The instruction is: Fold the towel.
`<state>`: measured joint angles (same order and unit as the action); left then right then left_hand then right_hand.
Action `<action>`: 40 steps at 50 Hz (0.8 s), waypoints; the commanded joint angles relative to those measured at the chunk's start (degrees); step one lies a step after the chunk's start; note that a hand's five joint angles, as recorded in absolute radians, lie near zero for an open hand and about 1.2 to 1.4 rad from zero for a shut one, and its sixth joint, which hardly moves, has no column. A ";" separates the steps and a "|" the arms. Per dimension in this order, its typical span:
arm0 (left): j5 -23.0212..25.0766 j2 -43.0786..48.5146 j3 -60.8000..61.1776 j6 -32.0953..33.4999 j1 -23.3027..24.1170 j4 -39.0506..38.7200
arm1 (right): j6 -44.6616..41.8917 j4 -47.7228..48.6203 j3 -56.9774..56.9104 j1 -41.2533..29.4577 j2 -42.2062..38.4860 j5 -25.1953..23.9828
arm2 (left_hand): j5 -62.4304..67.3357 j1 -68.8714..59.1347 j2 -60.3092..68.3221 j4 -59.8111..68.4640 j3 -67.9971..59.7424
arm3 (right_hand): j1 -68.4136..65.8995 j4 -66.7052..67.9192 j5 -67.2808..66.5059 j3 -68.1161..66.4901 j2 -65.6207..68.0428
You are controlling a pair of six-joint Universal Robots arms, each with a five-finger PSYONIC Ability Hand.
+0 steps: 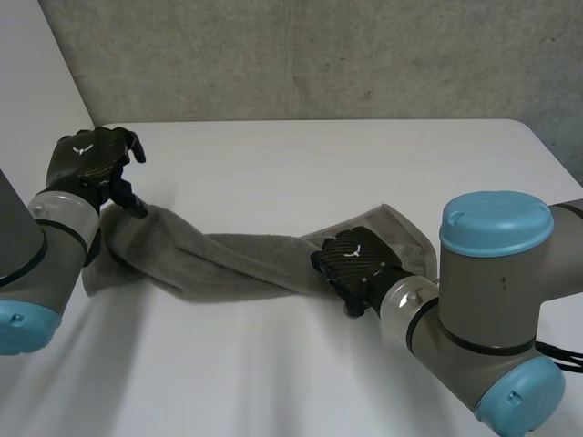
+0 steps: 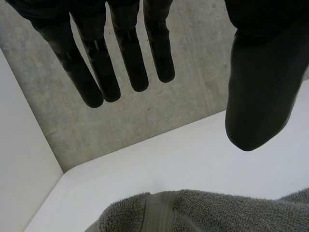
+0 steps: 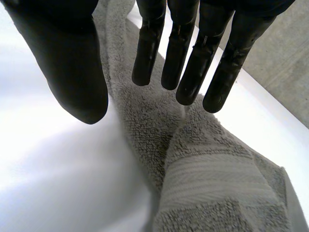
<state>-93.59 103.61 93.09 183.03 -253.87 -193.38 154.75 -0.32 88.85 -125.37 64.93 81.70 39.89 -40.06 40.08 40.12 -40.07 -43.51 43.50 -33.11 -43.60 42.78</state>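
The white counter (image 1: pixel 301 164) carries the grey towel (image 1: pixel 228 264), twisted into a long rope. My left hand (image 1: pixel 89 159) hovers just above the towel's left end and my right hand (image 1: pixel 353 259) over its right end. Both hands have half-curled fingers and hold nothing.

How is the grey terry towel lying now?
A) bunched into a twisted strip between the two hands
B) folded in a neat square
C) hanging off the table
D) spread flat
A: the grey terry towel runs as a twisted strip from the left hand to the right hand.
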 commanded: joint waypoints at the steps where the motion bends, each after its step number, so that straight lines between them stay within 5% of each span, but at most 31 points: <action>1: 6.84 1.25 -0.72 0.39 -5.85 1.08 | -8.41 0.59 3.79 2.06 2.83 4.78 | 1.88 -11.70 11.68 11.65 -11.69 | -2.57 2.58 -2.97 -2.48 3.30; 17: 6.84 -0.07 -0.81 0.04 -4.26 0.90 | -6.39 0.76 3.88 1.97 2.22 2.76 | 1.04 -10.86 10.84 10.81 -10.85 | -1.90 1.91 -2.30 -1.80 2.63; 25: 7.28 0.98 -4.06 0.31 -4.53 0.46 | -2.00 0.24 1.68 5.14 3.80 2.94 | -12.42 2.60 -2.61 -2.65 2.60 | 13.41 -13.40 13.01 13.50 -12.68; 34: 8.25 11.33 -14.94 2.93 -4.44 2.83 | -1.91 -0.64 1.59 8.03 5.38 3.20 | -15.11 5.29 -5.30 -5.34 5.29 | 33.51 -33.50 33.11 33.60 -32.78; 40: 10.53 18.81 -21.45 10.92 -4.35 4.59 | -1.91 -0.64 3.69 8.30 4.85 3.20 | -19.82 10.00 -10.01 -10.05 10.00 | 33.51 -33.50 33.11 33.60 -32.78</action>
<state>-85.45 113.04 79.95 185.52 -258.29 -191.43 152.96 -1.01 90.20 -117.57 70.43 84.87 38.52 -39.44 39.38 39.84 -39.00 -17.78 17.04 -5.12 -18.54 19.48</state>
